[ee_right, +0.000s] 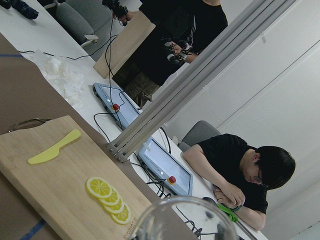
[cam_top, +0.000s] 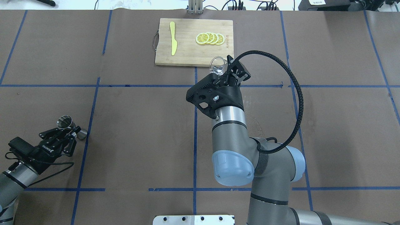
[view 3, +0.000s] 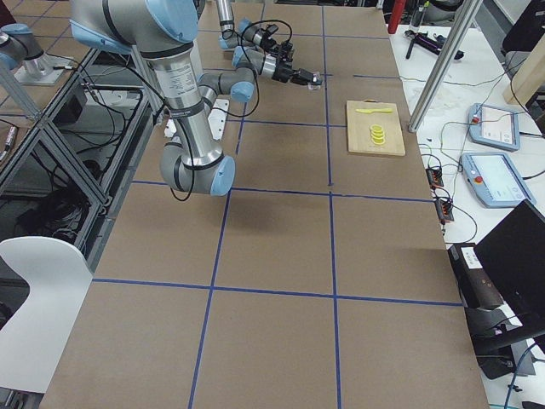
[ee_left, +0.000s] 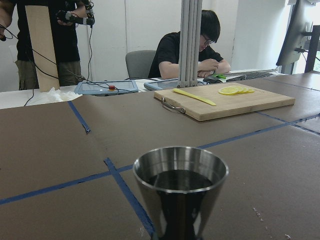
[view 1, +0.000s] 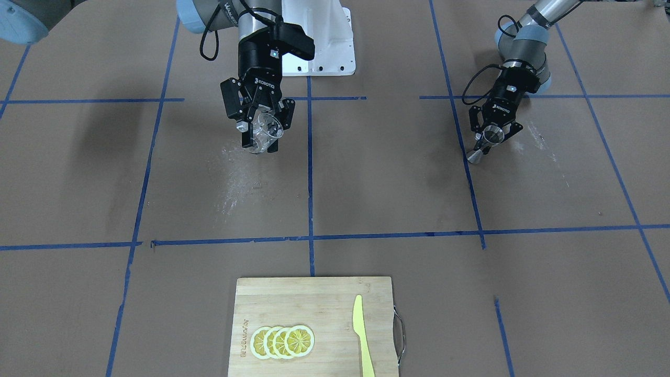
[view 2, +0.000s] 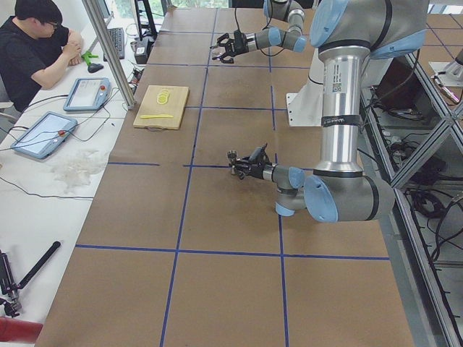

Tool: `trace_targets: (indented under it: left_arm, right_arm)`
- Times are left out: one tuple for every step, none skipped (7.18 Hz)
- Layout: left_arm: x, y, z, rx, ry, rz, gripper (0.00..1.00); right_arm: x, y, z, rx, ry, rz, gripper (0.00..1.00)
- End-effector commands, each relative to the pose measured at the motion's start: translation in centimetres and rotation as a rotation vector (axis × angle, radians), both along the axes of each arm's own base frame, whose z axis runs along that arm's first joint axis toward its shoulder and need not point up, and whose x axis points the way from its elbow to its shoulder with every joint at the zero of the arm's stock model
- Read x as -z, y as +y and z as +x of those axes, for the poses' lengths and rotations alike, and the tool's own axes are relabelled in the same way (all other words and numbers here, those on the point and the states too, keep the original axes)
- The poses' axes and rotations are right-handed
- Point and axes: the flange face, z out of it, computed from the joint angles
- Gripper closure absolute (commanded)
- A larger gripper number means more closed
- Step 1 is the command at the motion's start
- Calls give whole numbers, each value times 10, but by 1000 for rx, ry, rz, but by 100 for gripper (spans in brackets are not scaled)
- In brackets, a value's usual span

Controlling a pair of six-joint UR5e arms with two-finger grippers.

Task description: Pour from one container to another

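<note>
A steel jigger (view 1: 484, 142) sits in my left gripper (view 1: 489, 137), which is shut on its waist, low over the brown table at the robot's left. In the left wrist view the jigger (ee_left: 180, 192) stands upright with a dark inside. In the overhead view the left gripper (cam_top: 73, 131) holds the jigger (cam_top: 65, 122) well apart from the other arm. My right gripper (view 1: 260, 139) is shut on a clear glass (view 1: 264, 130), held tilted above the table. From overhead, the glass (cam_top: 217, 65) hangs near the board's edge; its rim (ee_right: 185, 220) shows at the bottom of the right wrist view.
A wooden cutting board (cam_top: 187, 53) lies at the table's far side with lemon slices (cam_top: 210, 38) and a yellow plastic knife (cam_top: 172, 42) on it. Blue tape lines grid the table. A person (view 2: 32, 43) sits beyond the far edge beside tablets (view 2: 87, 92).
</note>
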Motion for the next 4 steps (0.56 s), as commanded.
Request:
trace_targets:
  left_arm:
    - [0, 0, 0, -1, -2, 1, 68]
    - [1, 0, 0, -3, 1, 2, 60]
    - [0, 0, 0, -3, -1, 1, 54]
    - [0, 0, 0, -3, -1, 1, 49]
  right_arm:
    - [0, 0, 0, 0, 1, 0, 100]
    - [0, 0, 0, 0, 1, 0, 100]
    - [0, 0, 0, 0, -1, 0, 100]
    - [0, 0, 0, 0, 1, 0, 100]
